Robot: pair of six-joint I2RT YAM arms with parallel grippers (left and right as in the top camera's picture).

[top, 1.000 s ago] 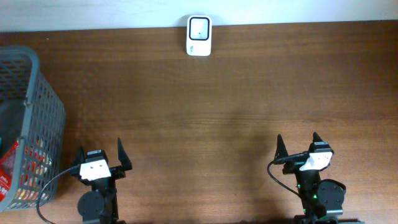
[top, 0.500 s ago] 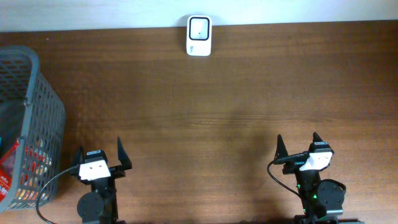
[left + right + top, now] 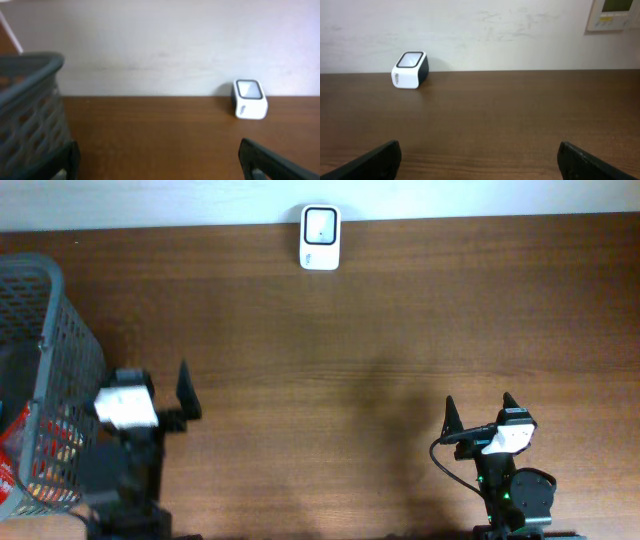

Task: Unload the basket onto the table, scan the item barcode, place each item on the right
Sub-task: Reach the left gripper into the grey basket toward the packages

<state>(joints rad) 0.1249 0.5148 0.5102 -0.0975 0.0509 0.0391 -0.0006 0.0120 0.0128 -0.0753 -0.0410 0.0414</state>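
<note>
My left pincer [image 3: 165,167] was spread as wide as it goes, with nothing between the jaws. In the wrist view the two dark fingers sat at the bottom corners of the frame with bare wood between them. From overhead that arm looked blurred. One finger [image 3: 187,391] stood out dark just right of the white camera block, and I couldn't make out the other.

Right beside it on my left was the grey mesh basket [image 3: 45,330], against the table's left edge. Its rim filled the left side of my wrist view. Down in the basket lay a red packet [image 3: 14,452], seen through the mesh, along with other goods I couldn't tell apart. That was where the item for scanning sat, untouched by either pincer.

My right pincer [image 3: 479,402] was fully open and empty too, low over the near edge of the table [image 3: 350,330] and well apart from the left one. Its fingers framed nothing but brown wood in its own view.

Further out, the white barcode scanner [image 3: 320,225] stood at the far edge of the table against the pale wall [image 3: 485,35], with its dark-rimmed window facing up. It was well away from both pincers: ahead and to the right in my left wrist view, ahead and to the left in my right one. High on the wall at the right hung a pale wall panel [image 3: 615,14].
</note>
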